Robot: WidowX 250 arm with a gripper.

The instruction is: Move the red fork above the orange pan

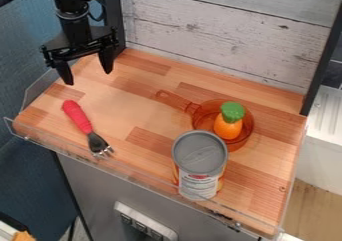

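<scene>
A black two-fingered claw (pixel 87 76) at ten o'clock, spread wide, presumably to straddle the red-handled metal-tined fork (pixel 79 117) lying at nine o'clock on the wooden desk (pixel 257 185). The see-through orange pan (pixel 201 119), likely marking its destination, sits at three o'clock.

A red-handled fork (pixel 84 126) lies flat at left, tines frontward; the translucent orange pan (pixel 205 117) sits upright, handle back-left

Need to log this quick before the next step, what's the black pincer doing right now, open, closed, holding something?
Black pincer: open, its two fingers spread apart, holding nothing.
</scene>
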